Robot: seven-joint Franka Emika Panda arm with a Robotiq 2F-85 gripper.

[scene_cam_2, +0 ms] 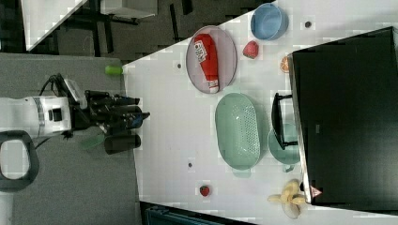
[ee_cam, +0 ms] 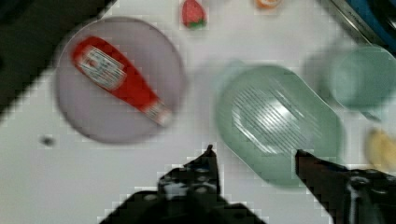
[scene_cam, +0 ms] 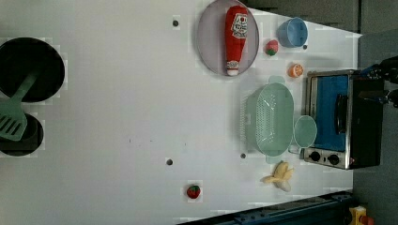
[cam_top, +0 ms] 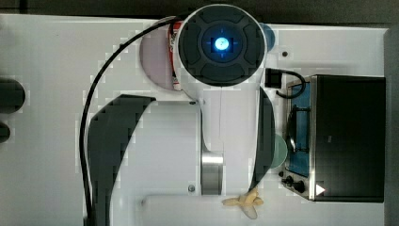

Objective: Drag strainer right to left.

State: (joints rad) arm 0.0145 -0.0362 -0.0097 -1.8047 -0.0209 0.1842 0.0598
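Currently the claw (ee_cam: 254, 151) hangs spread and empty well above the worktop (scene_cam: 117, 93), with the strainer (scene_cam: 274, 119) lying beneath and ahead of it, long axis crosswise to its fingers, beside the mug (scene_cam: 305, 131).

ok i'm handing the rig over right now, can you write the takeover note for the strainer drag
Gripper: open, holding nothing, raised above the table, not touching the strainer.
Strainer: upright on the white table, at the left view's right, close to the toaster oven, with the mint mug between them. The plate with the ketchup bottle lies apart from it.
Done: nothing visible yet; no grip on the strainer.
Left: lower onto the strainer's rim, grip, drag it across the table, release.
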